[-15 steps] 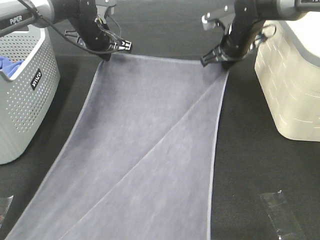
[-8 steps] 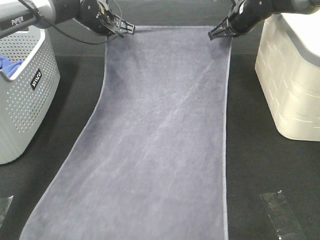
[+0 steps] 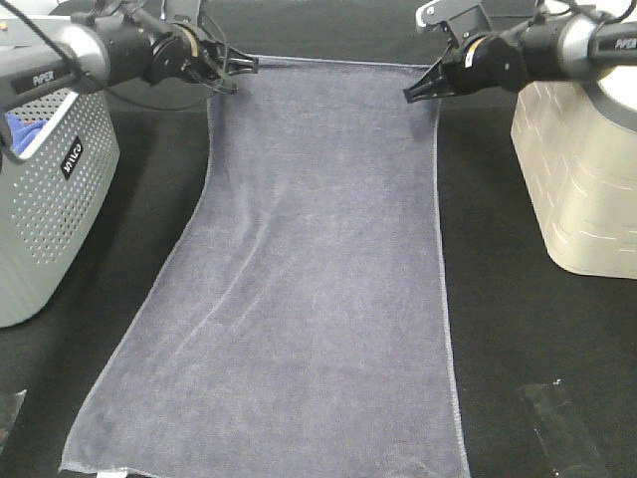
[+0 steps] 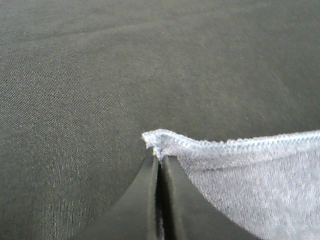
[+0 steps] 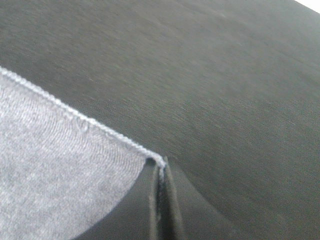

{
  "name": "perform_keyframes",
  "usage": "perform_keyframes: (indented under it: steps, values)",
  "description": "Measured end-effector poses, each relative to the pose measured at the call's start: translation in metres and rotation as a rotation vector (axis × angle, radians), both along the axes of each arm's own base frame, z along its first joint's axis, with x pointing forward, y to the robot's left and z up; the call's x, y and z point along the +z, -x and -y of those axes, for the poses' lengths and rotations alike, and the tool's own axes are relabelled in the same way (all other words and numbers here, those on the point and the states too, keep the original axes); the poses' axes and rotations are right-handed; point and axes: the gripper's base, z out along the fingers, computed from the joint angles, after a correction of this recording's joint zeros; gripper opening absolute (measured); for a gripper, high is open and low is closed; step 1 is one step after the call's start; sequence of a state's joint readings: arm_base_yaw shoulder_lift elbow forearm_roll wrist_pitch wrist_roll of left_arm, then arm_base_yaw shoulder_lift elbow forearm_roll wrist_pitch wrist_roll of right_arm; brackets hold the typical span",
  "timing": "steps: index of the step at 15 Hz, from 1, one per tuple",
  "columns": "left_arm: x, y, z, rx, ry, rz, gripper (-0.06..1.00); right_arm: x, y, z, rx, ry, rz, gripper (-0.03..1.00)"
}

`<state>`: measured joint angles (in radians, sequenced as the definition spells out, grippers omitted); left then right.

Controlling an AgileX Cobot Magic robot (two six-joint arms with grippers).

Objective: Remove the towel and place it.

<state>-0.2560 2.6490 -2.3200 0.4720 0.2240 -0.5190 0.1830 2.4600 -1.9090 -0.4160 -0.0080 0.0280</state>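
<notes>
Towel (image 3: 309, 269) spread flat down frame center; left pincer (image 3: 231, 68) and right pincer (image 3: 413, 93) each clamped shut on a top corner.

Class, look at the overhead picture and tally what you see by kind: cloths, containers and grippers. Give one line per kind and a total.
Cloths: 2, the towel and a blue cloth in the basket
Containers: 2, the grey perforated basket and a cream bin
Grippers: 2, the left gripper and the right gripper, each pinching a towel corner
Total: 6

Towel (image 3: 318, 269) between basket (image 3: 50, 199) at left and bin (image 3: 582, 179) at right.
</notes>
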Motion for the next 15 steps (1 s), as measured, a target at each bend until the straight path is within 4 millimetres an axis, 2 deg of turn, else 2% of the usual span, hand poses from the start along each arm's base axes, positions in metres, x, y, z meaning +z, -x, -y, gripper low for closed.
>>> perform_keyframes:
  steps: [3, 11, 13, 15]
  values:
    - [-0.02, -0.006, -0.007, -0.028, 0.005, 0.04, 0.01, -0.014, -0.005, -0.003, 0.038, -0.024, 0.057, 0.0]
    - [-0.049, -0.009, -0.006, -0.087, 0.02, 0.096, 0.01, -0.025, -0.01, 0.005, 0.056, -0.052, 0.124, 0.0]
    - [-0.052, -0.009, -0.006, -0.089, 0.019, 0.094, 0.07, -0.028, -0.011, 0.007, 0.049, -0.057, 0.119, 0.1]
    - [-0.053, -0.01, -0.009, -0.084, 0.019, 0.092, 0.26, -0.029, -0.011, 0.01, 0.043, -0.056, 0.113, 0.31]
